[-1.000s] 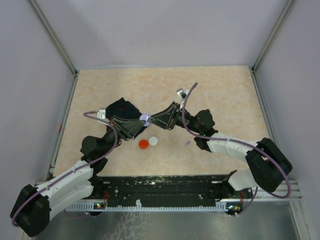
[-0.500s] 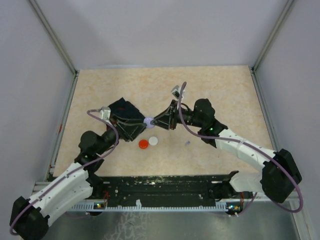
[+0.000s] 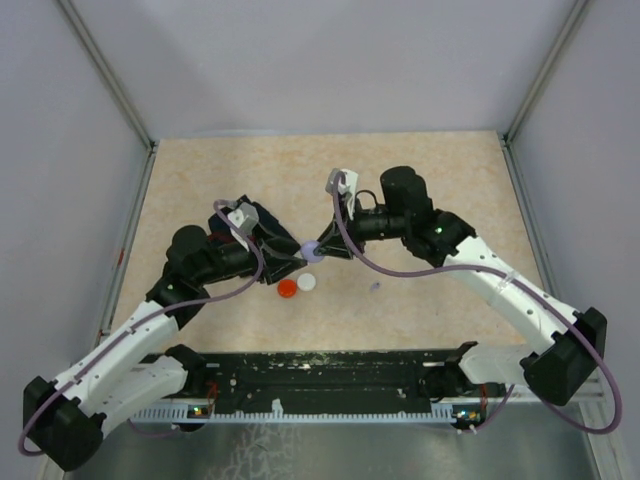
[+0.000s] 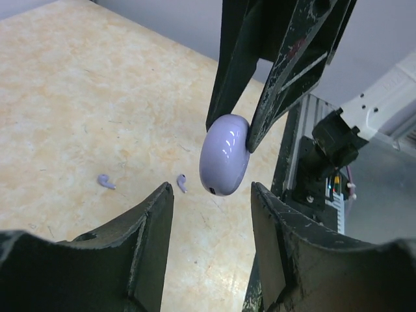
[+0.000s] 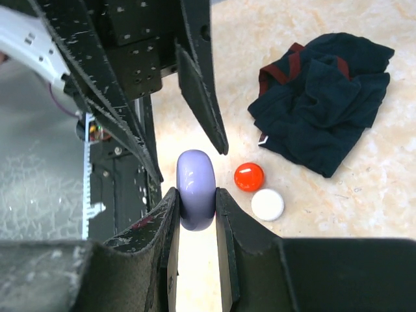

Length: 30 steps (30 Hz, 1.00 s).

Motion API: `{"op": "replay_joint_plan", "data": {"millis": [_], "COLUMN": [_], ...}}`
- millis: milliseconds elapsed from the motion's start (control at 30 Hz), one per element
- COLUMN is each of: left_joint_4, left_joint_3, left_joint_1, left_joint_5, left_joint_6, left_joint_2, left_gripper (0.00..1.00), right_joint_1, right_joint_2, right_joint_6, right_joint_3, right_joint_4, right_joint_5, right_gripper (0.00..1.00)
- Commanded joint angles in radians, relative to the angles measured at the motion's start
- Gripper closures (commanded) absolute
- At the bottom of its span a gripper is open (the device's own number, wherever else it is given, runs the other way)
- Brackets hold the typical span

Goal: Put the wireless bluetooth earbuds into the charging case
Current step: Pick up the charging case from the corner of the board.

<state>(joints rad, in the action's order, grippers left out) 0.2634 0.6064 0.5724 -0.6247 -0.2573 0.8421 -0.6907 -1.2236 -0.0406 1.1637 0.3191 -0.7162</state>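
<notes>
Fingers [image 5: 229, 227] of the right gripper [image 5: 195, 198] clamp the shut lavender charging case [image 5: 195, 172] edge-on above the table [image 4: 78, 78]. The left gripper [image 4: 211, 196] faces it, jaws apart and empty. Two lavender earbuds [image 4: 106, 181] lie loose below. Passing the case over probably comes next, with the left jaws closing on it and the right letting go.

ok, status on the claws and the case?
Right claw shut on lavender case. Left claw open, flanking it, no contact. Two lavender earbuds loose on table.
</notes>
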Motion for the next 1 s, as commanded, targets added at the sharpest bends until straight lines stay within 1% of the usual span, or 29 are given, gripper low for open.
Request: {"op": "replay_joint_plan", "data": {"millis": [0,133,300,400,633,800,933,967], "left_joint_4": [-0.037,-0.023,0.039,0.058,0.073,0.071,0.078,0.076], "left_joint_3": [0.047,0.063,0.065,0.076,0.097,0.097,0.096,0.096], "left_joint_1": [-0.008,-0.008,-0.008,-0.008,-0.006,-0.006,-0.005,-0.003], "left_joint_5": [-0.162,-0.217,-0.283,-0.333,-0.407,-0.417,-0.455,-0.464], "left_joint_6": [0.084,0.082,0.069,0.064,0.052,0.051,0.052,0.051], "left_joint_2": [0.036,0.081,0.118,0.144,0.206,0.219,0.229,0.234], "left_gripper": [0.45,0.48,0.53,0.54,0.57,0.61,0.69,0.74], "right_joint_1": [0.005,0.003,0.001,-0.010,-0.030,-0.053,-0.078,-0.081], "right_joint_2": [-0.018,-0.050,-0.094,-0.129,-0.165,-0.187,-0.209,-0.212], "right_joint_6": [-0.210,-0.296,-0.367,-0.406,-0.421,-0.440,-0.454,-0.455], "right_joint_3": [0.115,0.170,0.216,0.251,0.285,0.312,0.337,0.344], "right_joint_4": [0.211,0.306,0.384,0.446,0.468,0.501,0.524,0.526], "right_joint_5": [-0.071,-0.094,-0.128,-0.113,-0.093,-0.071,-0.055,-0.048], "right_gripper": [1.00,1.00,1.00,1.00,1.00,1.00,1.00,1.00]}}
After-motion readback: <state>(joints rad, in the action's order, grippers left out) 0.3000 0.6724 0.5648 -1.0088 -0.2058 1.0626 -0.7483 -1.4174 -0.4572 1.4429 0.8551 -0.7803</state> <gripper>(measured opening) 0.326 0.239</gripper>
